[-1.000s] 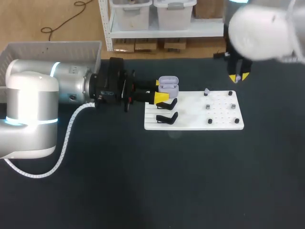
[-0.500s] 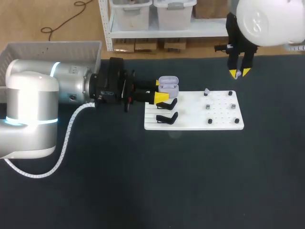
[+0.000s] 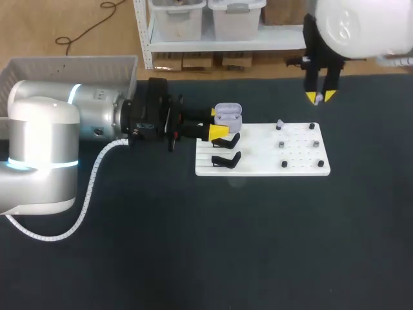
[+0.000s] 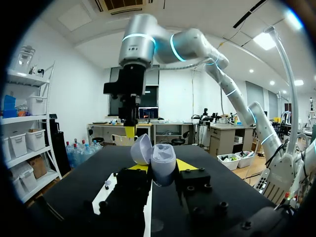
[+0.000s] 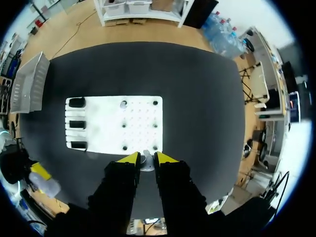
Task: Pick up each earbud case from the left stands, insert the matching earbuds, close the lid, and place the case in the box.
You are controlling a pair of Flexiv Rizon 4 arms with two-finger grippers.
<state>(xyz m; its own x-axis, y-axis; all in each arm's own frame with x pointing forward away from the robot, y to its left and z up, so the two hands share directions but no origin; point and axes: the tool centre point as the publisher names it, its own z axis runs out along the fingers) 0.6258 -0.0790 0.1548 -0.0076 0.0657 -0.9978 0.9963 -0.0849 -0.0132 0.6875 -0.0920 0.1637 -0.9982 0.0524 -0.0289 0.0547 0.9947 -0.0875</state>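
My left gripper [image 3: 219, 127] is shut on a lavender earbud case [image 3: 227, 115] with its lid standing open, held well above the left end of the white board [image 3: 300, 158]. In the left wrist view the case [image 4: 162, 165] sits between the yellow tips. My right gripper [image 3: 321, 97] hangs beyond the board's far right corner, shut on a small pale earbud [image 5: 145, 161]. Another earbud [image 3: 280, 123] stands on a peg of the board. Two black stands [image 3: 226, 141] show beside the case. The grey box [image 3: 64, 68] is at the far left.
Several small dark pegs [image 3: 315, 143] dot the right half of the board. My left arm's thick body [image 3: 64, 129] and its white cable [image 3: 90, 187] lie across the left of the table. Dark table surface lies in front of the board.
My right arm has shifted, carrying its gripper a little back and to the left above the board's far right corner. The left arm and the case have not moved.
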